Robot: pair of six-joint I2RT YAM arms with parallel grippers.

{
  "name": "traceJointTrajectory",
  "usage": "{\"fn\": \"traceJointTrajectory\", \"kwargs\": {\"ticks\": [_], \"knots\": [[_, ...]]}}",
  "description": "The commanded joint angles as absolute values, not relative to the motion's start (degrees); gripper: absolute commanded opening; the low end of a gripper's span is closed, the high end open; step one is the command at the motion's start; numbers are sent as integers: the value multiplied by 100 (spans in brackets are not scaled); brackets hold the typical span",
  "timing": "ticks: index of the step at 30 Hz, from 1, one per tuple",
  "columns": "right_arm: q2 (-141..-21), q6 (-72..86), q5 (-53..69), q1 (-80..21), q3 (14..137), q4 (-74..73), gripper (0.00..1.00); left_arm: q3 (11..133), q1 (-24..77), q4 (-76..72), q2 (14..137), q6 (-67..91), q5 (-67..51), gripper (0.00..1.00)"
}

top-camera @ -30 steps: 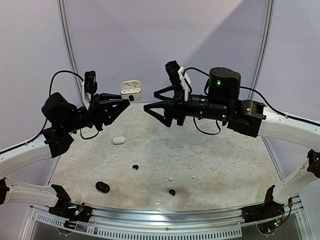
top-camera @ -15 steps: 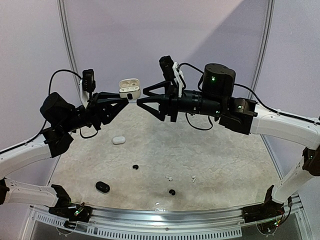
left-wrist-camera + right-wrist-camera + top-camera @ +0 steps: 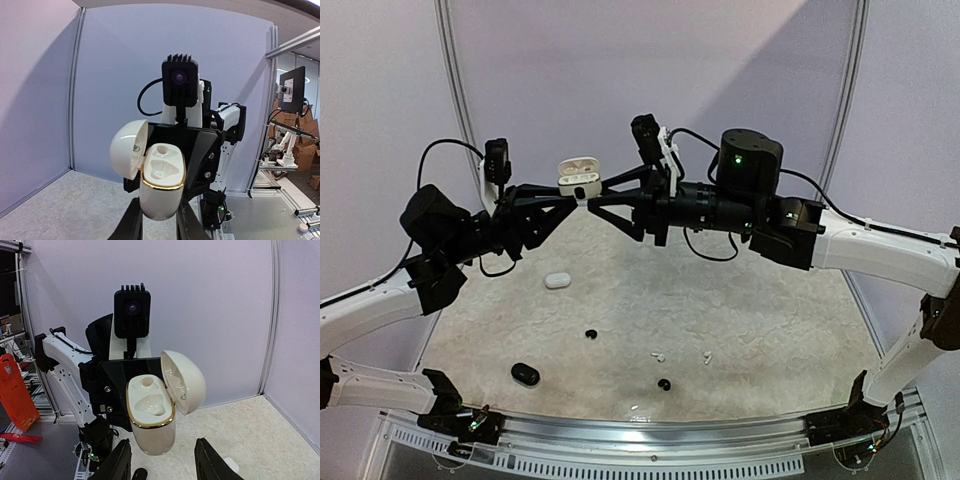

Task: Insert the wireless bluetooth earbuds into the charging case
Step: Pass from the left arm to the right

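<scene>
Surveying from above: the left gripper [image 3: 568, 196] is clamping the base of the open white charging case [image 3: 578, 176] and is holding it aloft over the far part of the table [image 3: 770, 330].
Right gripper, from above: the right gripper [image 3: 592, 198] is pointing left at the case, with its tips just beside the left gripper's tips and its jaws apart.
Earbuds, from above: the white earbuds [image 3: 658, 355] and the black earbuds [image 3: 591, 333] are lying loose on the near part of the table, well below both grippers.
Left wrist view: the case is standing upright, pinched at its lower end between the left fingers [image 3: 131, 225]. Its lid [image 3: 127, 150] is hanging open to the left, and both sockets are facing up, bare.
Right wrist view: the right fingers [image 3: 120, 462] are flanking the case's lower end. A gap is showing on the right side, so they are not gripping it.
Governing relation: the case's long axis is running level, along the right jaws' approach. The white earbuds are lying toward the right arm's side, so that arm is judged the likelier to fetch them.
</scene>
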State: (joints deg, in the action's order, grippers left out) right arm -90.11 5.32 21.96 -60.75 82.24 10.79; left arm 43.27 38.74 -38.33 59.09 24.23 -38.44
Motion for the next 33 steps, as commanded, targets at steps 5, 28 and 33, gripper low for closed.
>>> {"fn": "traceJointTrajectory", "kwargs": {"ticks": [5,28,33], "knots": [[-9144,598,2392,-6101,8504,1161,41,4333,3894,-3815,5836,2341,-3899,0],[-9195,565,2540,-6104,8640,842,5,4346,3894,-3682,5820,2293,-3874,0],[-9176,357,2549,-6125,8657,678,0,4375,3894,-3456,5783,2264,-3799,35]]}}
